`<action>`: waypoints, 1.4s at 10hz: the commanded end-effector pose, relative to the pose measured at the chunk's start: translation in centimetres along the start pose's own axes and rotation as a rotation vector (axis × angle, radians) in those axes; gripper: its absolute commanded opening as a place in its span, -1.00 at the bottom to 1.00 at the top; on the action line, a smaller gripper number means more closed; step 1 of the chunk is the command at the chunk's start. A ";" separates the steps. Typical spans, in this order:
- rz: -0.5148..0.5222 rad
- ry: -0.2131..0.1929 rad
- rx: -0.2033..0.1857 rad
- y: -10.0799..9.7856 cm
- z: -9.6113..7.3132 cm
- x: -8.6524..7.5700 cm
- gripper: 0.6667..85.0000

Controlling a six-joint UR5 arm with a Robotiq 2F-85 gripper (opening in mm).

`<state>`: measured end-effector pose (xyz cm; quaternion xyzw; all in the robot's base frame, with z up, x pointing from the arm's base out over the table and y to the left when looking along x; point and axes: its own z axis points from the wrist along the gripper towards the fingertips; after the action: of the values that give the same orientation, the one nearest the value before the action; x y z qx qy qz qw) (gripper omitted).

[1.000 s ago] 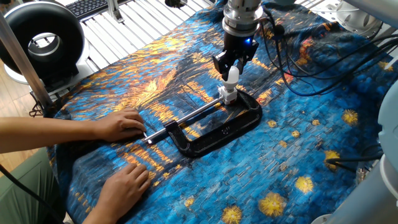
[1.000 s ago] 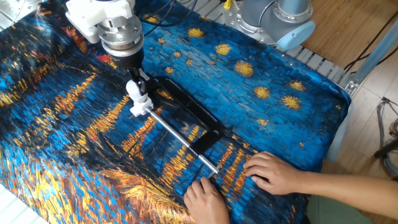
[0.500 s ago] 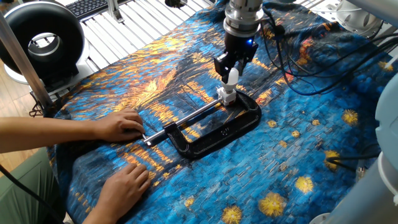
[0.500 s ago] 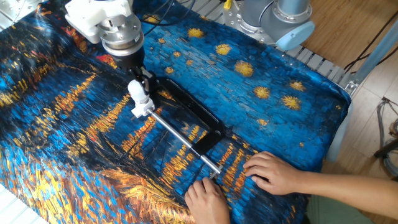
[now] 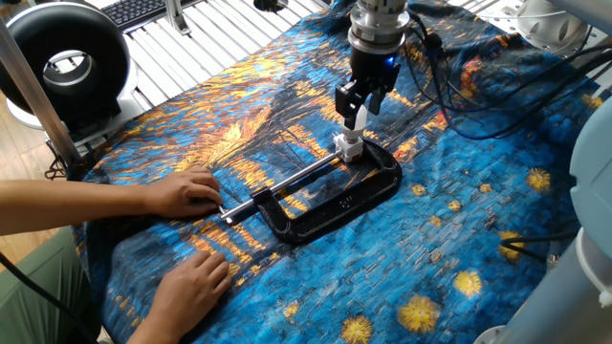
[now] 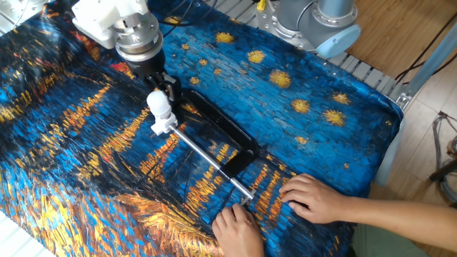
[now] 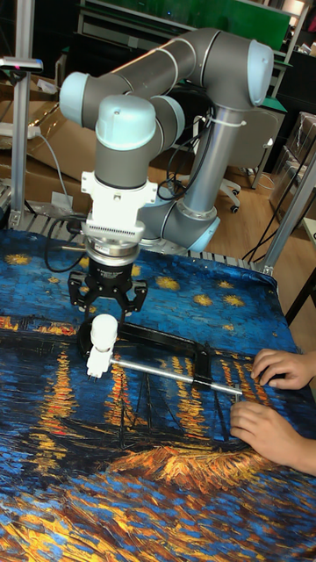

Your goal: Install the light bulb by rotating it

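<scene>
The light bulb (image 5: 356,116) (image 6: 158,104) (image 7: 104,331) is a small white bulb standing upright in the white socket block (image 5: 349,146) (image 6: 163,126) (image 7: 95,360). The block is held at one end of a black C-clamp (image 5: 337,204) (image 6: 223,134) (image 7: 167,337) lying on the blue patterned cloth. My gripper (image 5: 357,99) (image 6: 165,88) (image 7: 109,307) points straight down over the bulb. Its black fingers stand spread on either side of the bulb's top and look open, with a gap to the bulb in the tall fixed view.
A person's two hands (image 5: 186,193) (image 6: 311,199) (image 7: 283,366) rest on the cloth at the clamp's screw-handle end. A black ring-shaped device (image 5: 63,63) stands at the far left. Cables (image 5: 459,91) trail over the cloth behind the gripper. The arm's base (image 6: 318,18) is at the table edge.
The gripper has opened and shifted slightly sideways. The bulb, socket, clamp and hands have stayed in place.
</scene>
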<state>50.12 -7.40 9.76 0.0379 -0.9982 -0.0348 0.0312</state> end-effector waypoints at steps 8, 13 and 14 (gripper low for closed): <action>-0.332 -0.034 -0.024 0.3 -0.3 -2.0 0.43; -0.355 -0.037 -0.021 0.5 -0.3 -1.9 0.35; -0.349 -0.037 -0.021 0.6 -0.3 -1.8 0.32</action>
<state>51.82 -7.07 9.85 0.2098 -0.9766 -0.0466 0.0112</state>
